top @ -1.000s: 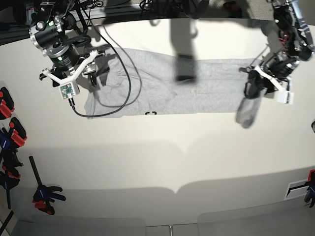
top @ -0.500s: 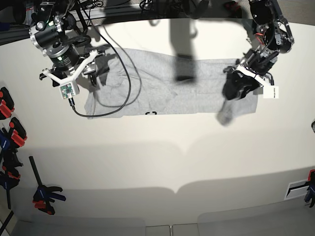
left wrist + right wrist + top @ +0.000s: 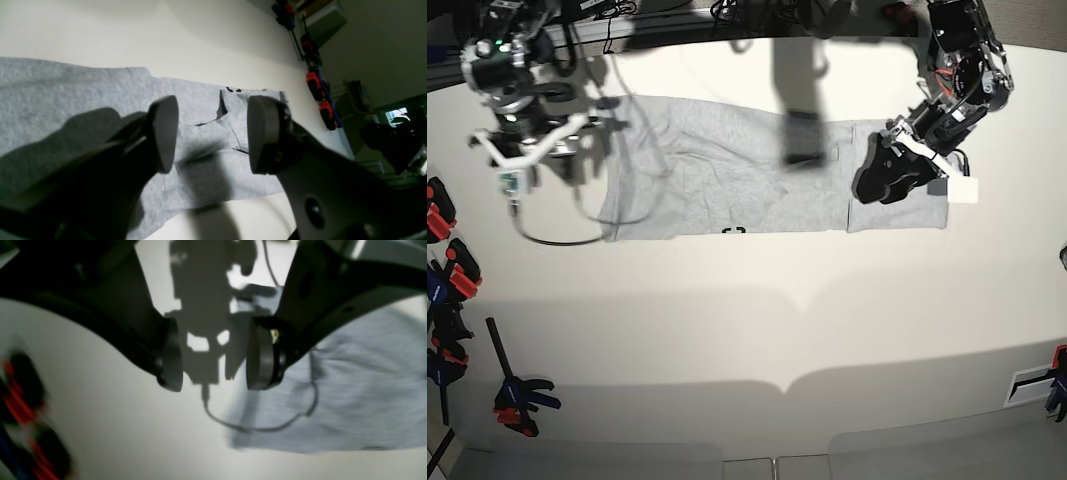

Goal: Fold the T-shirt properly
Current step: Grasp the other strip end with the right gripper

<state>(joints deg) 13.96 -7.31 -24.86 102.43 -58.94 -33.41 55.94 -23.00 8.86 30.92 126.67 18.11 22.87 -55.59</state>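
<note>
Cream-white and matte, your tabletop (image 3: pixel 757 330) fills the base view, with a row of red-and-black spring clamps (image 3: pixel 447 260) along its edge on that view's left. Your large light heather-grey cotton T-shirt (image 3: pixel 727 185) lies flat as a long band across the far half of the table, with a small bit of black lettering (image 3: pixel 734 231) peeking at its near edge. On the base view's right a folded flap of the shirt (image 3: pixel 897 205) lies over the band's end. Your left gripper (image 3: pixel 889 172) hangs just over that flap; its wrist camera shows both dark fingers (image 3: pixel 163 133) spread well apart with only grey cloth far behind the gap, nothing pinched. Your right gripper (image 3: pixel 211 356) sits at the other end of the shirt, beside the sleeve edge, over bare table; its pads stand apart with nothing between them. A thin black cable (image 3: pixel 557 235) loops from that arm across the shirt's edge.
</note>
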